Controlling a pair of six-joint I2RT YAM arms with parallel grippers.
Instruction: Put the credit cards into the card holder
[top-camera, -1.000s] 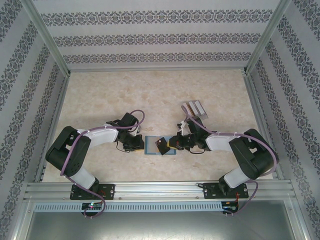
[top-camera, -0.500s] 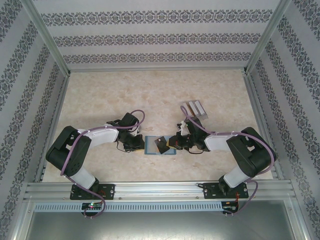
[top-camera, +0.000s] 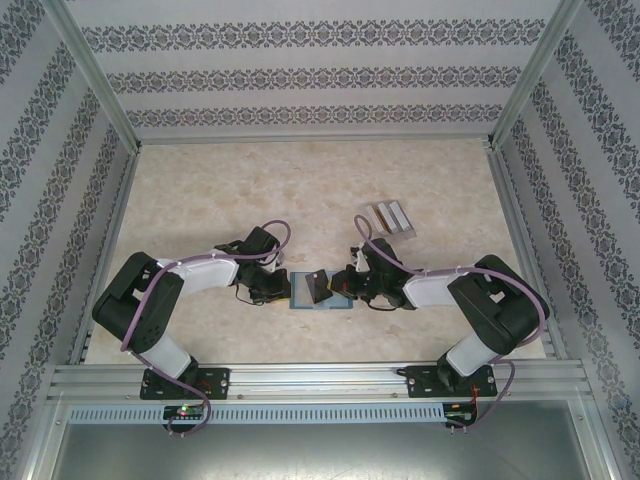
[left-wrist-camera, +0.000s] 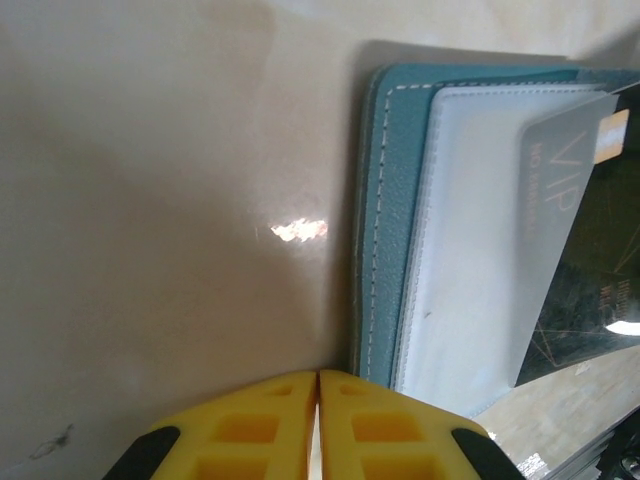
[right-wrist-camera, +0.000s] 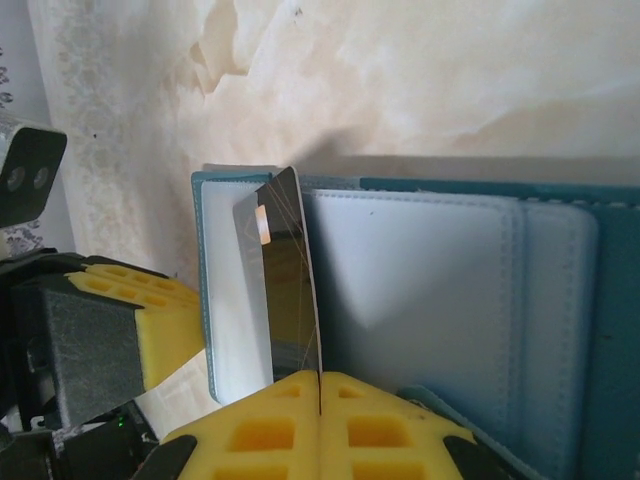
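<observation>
Now the dark card (right-wrist-camera: 290, 280) is nearly flat, pinched at its lower end between the right gripper's (right-wrist-camera: 320, 385) yellow fingers, and it has slid a little to the left in the last second. It hangs over the left half of the holder (left-wrist-camera: 395, 220), which lies unfolded and flat on the table (top-camera: 300, 190) between the two arms. That shift puts the card's free end inside the pale inner sleeve (lettering shows through the plastic from the left wrist). It looks lined up with a pocket and, as far as I can judge, already partly inside one. It probably has to be pushed further in.

The left gripper (left-wrist-camera: 318, 378) has its fingers pressed together with nothing between them, parked right at the holder's left edge. That is good for keeping the holder steady. But it sits just beside where the card is heading, so it could crowd the entry.

Further out, a row of pale flat pieces (top-camera: 388, 217), likely the remaining cards, lies well apart behind the right arm. So there is plenty left to do.
</observation>
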